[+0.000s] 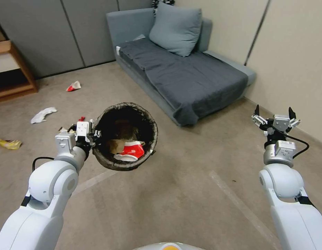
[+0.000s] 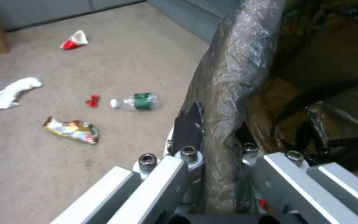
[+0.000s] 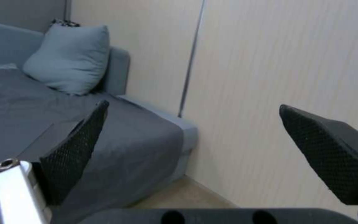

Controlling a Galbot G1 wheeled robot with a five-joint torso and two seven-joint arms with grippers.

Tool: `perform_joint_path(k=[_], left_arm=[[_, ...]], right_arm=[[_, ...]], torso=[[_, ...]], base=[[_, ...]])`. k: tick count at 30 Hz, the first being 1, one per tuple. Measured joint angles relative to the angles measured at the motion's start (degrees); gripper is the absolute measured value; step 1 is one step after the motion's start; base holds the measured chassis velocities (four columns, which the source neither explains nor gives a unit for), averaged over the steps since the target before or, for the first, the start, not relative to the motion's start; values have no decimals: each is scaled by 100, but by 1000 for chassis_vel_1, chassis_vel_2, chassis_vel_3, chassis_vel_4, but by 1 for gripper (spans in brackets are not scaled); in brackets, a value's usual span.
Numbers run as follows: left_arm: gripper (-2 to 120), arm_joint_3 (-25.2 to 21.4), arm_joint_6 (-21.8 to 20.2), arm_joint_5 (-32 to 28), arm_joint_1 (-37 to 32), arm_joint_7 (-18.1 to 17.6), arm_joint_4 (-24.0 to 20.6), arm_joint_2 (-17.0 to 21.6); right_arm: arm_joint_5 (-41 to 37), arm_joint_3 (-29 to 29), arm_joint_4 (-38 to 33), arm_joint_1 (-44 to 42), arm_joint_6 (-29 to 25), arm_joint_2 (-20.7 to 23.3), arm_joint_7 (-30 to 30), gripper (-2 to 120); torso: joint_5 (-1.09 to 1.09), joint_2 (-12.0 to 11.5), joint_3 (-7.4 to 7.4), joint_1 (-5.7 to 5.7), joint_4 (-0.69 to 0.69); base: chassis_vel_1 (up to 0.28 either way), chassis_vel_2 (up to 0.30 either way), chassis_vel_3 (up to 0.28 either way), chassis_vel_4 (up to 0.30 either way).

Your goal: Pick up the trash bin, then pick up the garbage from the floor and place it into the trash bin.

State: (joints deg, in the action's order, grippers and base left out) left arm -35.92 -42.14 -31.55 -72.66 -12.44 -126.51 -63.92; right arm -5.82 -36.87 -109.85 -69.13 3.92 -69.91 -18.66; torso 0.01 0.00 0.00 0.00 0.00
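Observation:
The trash bin (image 1: pixel 116 165), lined with a dark bag, hangs above the floor (image 1: pixel 188 194) with my left gripper (image 1: pixel 94 134) shut on its rim. A crushed red-and-white cup (image 1: pixel 132 151) and brown paper lie inside it. In the left wrist view my fingers (image 2: pixel 187 130) pinch the bagged rim (image 2: pixel 233 74). Garbage lies on the carpet beyond: a green-labelled bottle (image 2: pixel 139 101), a red scrap (image 2: pixel 92 100), a shiny wrapper (image 2: pixel 72 129), a white tissue (image 1: pixel 43 114), a red-and-white cup (image 1: pixel 73 86) and a yellow wrapper (image 1: pixel 8 143). My right gripper (image 1: pixel 273 113) is raised, open and holds nothing.
A grey sofa (image 1: pixel 188 76) with a pillow (image 1: pixel 176 29) stands ahead on the right against the beige wall (image 3: pixel 278 62). A wooden shelf (image 1: pixel 13 69) stands at the far left. Pale tape lines cross the carpet near me.

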Motion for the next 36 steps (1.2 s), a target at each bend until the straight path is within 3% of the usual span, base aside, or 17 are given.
perform_joint_path(k=[36], left_arm=[[0, 7, 0, -64, -45, -50, -41, 101]], right_arm=[[-15, 46, 25, -64, 12, 33, -9, 100]], torso=[[0, 0, -1, 0, -1]], base=[[65, 60, 60, 64]])
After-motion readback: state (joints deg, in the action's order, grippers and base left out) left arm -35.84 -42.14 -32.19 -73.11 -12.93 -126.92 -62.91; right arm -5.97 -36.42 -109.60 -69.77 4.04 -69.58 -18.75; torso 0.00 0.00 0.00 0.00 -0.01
